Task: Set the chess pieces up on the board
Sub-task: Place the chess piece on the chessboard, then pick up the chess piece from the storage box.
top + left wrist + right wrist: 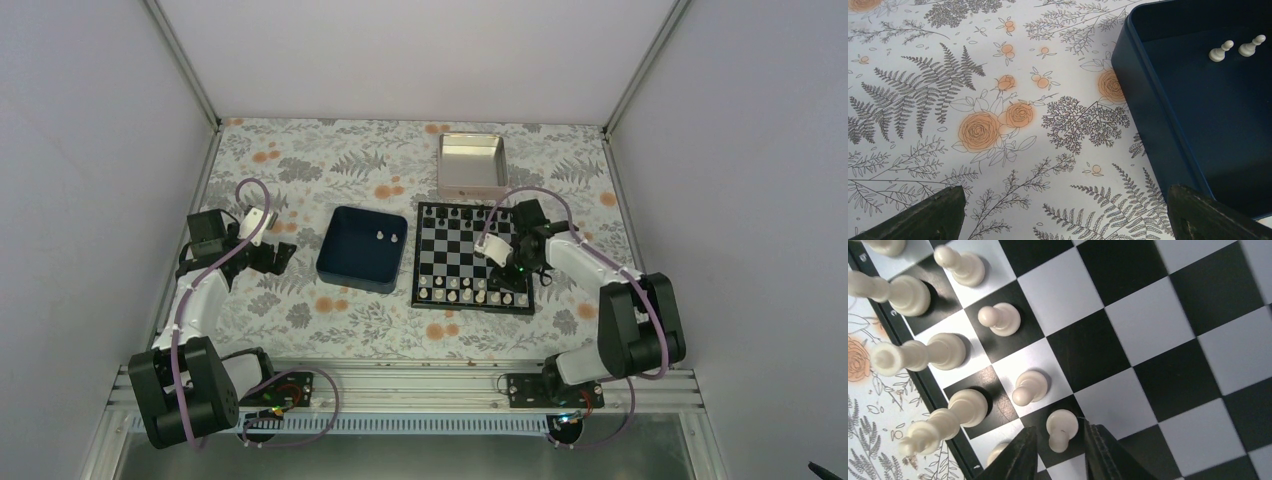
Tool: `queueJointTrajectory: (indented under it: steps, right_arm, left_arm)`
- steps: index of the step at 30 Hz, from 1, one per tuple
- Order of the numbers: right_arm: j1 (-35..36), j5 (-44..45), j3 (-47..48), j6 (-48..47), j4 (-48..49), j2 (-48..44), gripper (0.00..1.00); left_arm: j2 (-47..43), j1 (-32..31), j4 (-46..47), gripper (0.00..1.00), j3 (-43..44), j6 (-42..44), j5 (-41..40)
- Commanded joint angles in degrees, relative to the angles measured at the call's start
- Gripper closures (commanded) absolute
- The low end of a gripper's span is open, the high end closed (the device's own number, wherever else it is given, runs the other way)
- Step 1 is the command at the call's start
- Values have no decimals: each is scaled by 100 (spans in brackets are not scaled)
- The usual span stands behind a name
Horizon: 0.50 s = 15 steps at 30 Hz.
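Observation:
The board [455,246] lies at the table's middle right. Several white chess pieces [455,293] stand along its near edge, in two rows in the right wrist view. My right gripper [505,280] hangs low over the near right corner. In the right wrist view my right gripper [1059,427] is slightly open around a white pawn [1062,426] that stands upright on a black square, with a small gap at each finger. Two more white pieces [1220,51] lie in the dark blue tray [1148,100]. My left gripper [1064,192] is wide open over the tablecloth, left of the tray.
A silver tin [445,165] sits behind the board. Black pieces [455,213] stand along the board's far edge. The blue tray [345,268] lies just left of the board. White walls close in the flowered table on three sides.

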Motion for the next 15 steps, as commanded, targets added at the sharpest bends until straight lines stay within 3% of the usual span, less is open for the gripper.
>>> queueJointTrajectory:
  steps: [1,3,10,15]
  right_arm:
    - [-58,-48,399,-117,-406,-285,69]
    - [-56,-31,545,-116,-515,-364,63]
    - [-13,-327,1341,-98,-835,-221,55]
    - [548,-207,2341,147,-959,410,50]
  left_arm:
    - [16,34,89,0,-2,55,105]
    - [19,34,89,0,1,55,123]
    - [-11,34,87,0,-3,64,153]
    - [-89,34,96,0,-16,55,143]
